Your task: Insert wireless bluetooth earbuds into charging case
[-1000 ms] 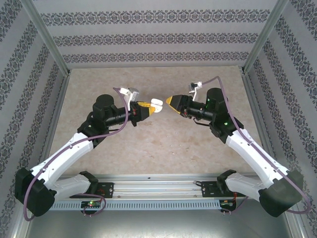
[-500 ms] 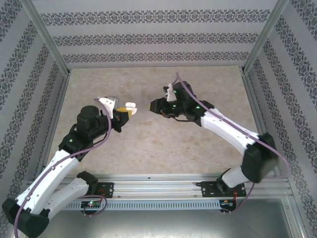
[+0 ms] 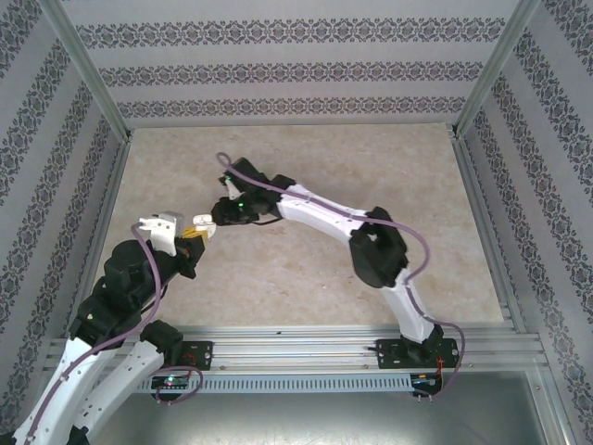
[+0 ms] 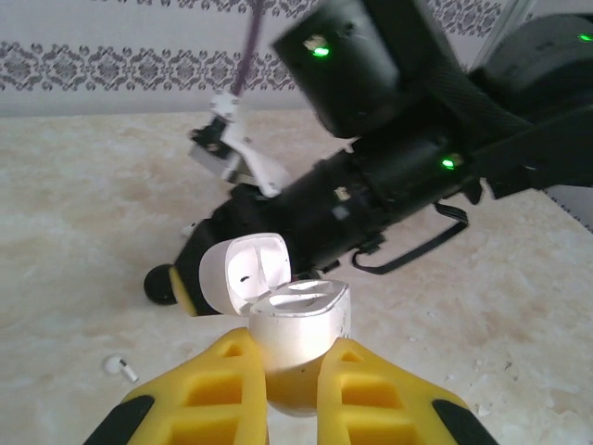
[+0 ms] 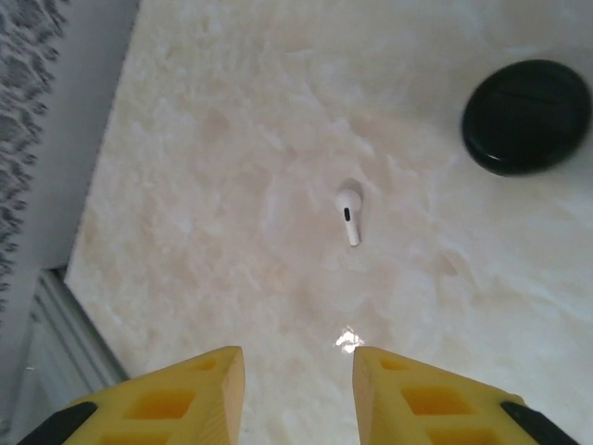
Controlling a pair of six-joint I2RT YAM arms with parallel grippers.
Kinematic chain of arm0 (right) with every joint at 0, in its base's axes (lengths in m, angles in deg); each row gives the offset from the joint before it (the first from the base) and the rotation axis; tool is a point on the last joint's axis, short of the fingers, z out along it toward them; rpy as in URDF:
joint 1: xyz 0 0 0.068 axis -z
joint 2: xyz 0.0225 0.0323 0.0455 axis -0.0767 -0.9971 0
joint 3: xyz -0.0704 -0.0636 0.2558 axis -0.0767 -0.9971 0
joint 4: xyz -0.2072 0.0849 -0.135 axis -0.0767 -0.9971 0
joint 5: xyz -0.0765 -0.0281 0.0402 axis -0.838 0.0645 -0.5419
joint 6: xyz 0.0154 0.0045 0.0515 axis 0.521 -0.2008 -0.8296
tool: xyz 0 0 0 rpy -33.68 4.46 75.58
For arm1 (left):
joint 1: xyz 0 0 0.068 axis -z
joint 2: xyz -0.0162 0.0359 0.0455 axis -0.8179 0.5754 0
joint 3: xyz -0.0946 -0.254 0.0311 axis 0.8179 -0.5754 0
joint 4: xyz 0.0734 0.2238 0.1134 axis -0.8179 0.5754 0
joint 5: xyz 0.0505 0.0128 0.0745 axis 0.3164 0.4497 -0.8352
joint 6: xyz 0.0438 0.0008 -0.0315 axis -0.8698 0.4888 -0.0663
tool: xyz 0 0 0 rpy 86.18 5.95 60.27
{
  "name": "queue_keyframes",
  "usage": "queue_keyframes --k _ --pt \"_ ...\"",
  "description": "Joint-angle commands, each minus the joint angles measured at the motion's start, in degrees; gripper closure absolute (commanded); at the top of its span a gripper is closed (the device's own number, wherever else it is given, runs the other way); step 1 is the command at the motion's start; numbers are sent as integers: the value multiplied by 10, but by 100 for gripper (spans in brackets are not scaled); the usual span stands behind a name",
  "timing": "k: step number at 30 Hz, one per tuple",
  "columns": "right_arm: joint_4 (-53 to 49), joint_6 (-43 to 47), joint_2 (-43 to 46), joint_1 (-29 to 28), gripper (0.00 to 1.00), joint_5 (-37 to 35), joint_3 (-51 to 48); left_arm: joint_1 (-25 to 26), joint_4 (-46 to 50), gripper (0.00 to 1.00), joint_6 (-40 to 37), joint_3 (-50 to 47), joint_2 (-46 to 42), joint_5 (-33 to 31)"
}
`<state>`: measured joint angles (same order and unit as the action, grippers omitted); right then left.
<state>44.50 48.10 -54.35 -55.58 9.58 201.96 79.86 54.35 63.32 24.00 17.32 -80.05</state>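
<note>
My left gripper [image 4: 292, 348] is shut on a white charging case [image 4: 298, 324] and holds it upright with its lid [image 4: 243, 273] swung open. In the top view the left gripper [image 3: 198, 233] sits at the table's left. A white stemmed earbud [image 5: 348, 213] lies on the marble table beyond my right gripper [image 5: 296, 362], which hangs open and empty above the surface. In the left wrist view the same earbud [image 4: 120, 368] lies to the left of the case. The right gripper [image 3: 212, 221] hovers just beyond the case. The black earbuds are out of view.
A round black puck [image 5: 526, 116] rests on the table to the right of the white earbud. The right arm [image 3: 315, 211] stretches across the middle of the table. A metal frame rail [image 5: 56, 352] and patterned wall run close on the left.
Both arms swung to the table's left. The left gripper drew back toward the near left with the case. The right arm reached across and now points down over the white earbud.
</note>
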Motion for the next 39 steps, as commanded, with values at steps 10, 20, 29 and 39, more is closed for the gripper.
queue_keyframes --k 10,20,29,39 --pt "-176 89 -206 -36 64 -119 303 -7 86 100 16 0 -32 -4" --pt "-125 99 -248 -45 64 -135 307 -7 111 100 16 5 -44 15" --pt "-99 106 -276 -56 62 -142 317 -6 115 100 30 -6 -71 21" --pt "-123 127 -305 -64 70 -159 334 -6 113 100 29 -9 -68 23"
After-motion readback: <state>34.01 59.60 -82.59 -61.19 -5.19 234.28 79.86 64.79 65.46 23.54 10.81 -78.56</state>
